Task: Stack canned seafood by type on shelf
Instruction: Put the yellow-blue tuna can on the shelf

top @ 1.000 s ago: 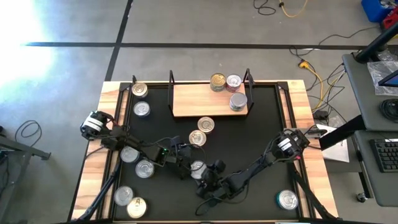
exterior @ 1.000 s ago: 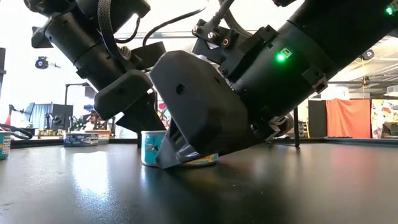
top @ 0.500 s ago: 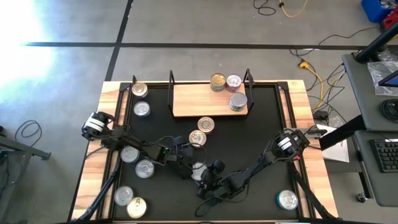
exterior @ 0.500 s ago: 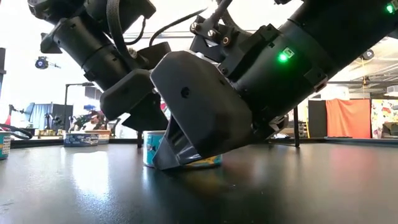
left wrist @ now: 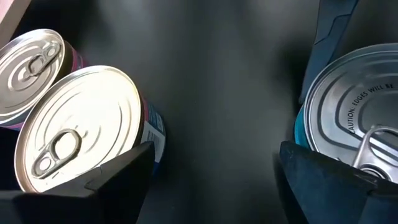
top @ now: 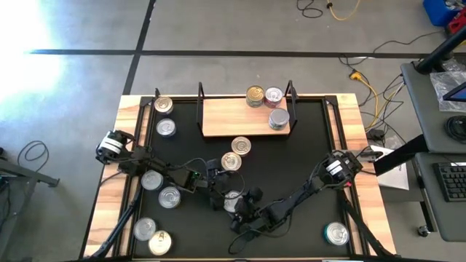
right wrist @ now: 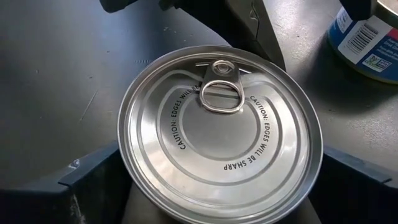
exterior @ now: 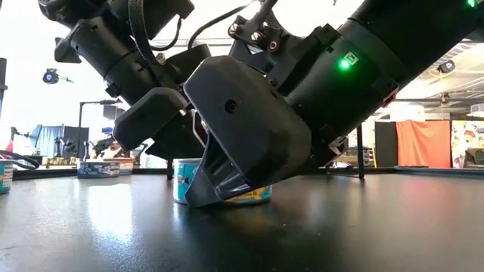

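1. Right end effector (top: 234, 201): it is low over the middle of the desk (top: 306, 145), toward the front edge. Its fingers are spread, one on each side of a silver-lidded tin (right wrist: 219, 134) with a teal side label (exterior: 184, 180). The pictures do not show whether the pads touch the tin wall. The tin stands upright on the desk surface.
2. Left end effector (top: 217, 191): it is just beside the right one, on the side of the left edge. Its fingers (left wrist: 112, 180) are spread with bare desk surface between them. One finger is next to a silver-lidded tin with a blue label (left wrist: 78, 127); a pink-sided tin (left wrist: 31, 62) stands just beside that one.
3. Shelf (top: 240, 116): the light-wood board with black wire posts lies along the rear edge of the desk. It carries three tins at its right end: a gold-lidded tin (top: 255, 95) and a silver-lidded tin (top: 274, 94) side by side at the rear, and a grey-lidded tin (top: 279, 118) in front of them.
4. Loose tins, desk centre: two tins (top: 241, 145) stand between the shelf and the end effectors.
5. Loose tins, left edge: two near the rear left corner (top: 163, 105), two at mid-edge (top: 152, 180), two at the front left corner (top: 145, 229).
6. Loose tin, front right corner: one silver-lidded tin (top: 337, 233) stands alone.
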Controlling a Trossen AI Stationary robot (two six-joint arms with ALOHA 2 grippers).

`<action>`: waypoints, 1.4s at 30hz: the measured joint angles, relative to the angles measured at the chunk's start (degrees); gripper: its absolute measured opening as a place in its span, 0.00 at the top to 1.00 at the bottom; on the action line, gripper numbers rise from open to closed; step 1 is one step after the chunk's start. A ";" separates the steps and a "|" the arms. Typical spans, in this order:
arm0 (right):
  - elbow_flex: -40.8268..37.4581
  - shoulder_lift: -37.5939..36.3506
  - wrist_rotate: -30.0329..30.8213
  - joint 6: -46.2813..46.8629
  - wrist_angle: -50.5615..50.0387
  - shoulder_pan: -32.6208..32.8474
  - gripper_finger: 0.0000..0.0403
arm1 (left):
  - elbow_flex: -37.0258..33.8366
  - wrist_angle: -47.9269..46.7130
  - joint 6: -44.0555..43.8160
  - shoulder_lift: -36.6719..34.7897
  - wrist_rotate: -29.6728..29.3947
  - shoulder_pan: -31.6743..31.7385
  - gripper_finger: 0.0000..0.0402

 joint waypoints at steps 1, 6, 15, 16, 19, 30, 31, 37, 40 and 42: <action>0.13 -0.02 -0.33 -0.08 -0.05 0.00 0.01 | 0.00 -0.56 -0.02 -0.33 -0.32 0.00 0.17; 1.38 -0.51 -4.92 -1.55 -0.45 -0.21 0.04 | 0.01 -7.16 -2.09 -4.09 -1.26 -0.23 0.17; 3.57 -3.89 -9.81 -2.04 -8.15 -0.68 0.08 | -0.76 -23.36 -6.36 -20.97 -3.48 -0.55 0.17; 3.81 -4.80 -10.41 -2.87 -8.96 -0.91 0.08 | -0.76 -24.73 -6.28 -23.34 -4.20 -0.54 0.17; 4.28 -8.27 -11.39 -5.60 -10.63 -2.11 0.08 | -0.98 -26.88 -3.72 -29.56 -5.25 0.26 0.17; 4.04 -22.03 -10.47 -15.27 -17.21 -15.61 0.08 | -0.97 -25.78 6.17 -45.93 -1.53 10.80 0.17; 4.03 -22.59 -10.45 -16.17 -17.30 -17.37 0.08 | -0.94 -25.59 7.17 -46.64 0.27 12.25 0.17; 4.00 -23.16 -10.78 -17.68 -18.30 -26.39 0.09 | 0.03 -23.13 11.44 -46.88 14.89 22.67 0.17; 3.98 -23.18 -10.76 -15.60 -18.11 -29.43 0.09 | 0.37 -23.08 15.60 -45.84 20.14 27.42 0.17; 3.96 -23.58 -10.80 -14.92 -18.09 -30.87 0.09 | 0.52 -22.93 19.09 -45.20 20.57 29.67 0.18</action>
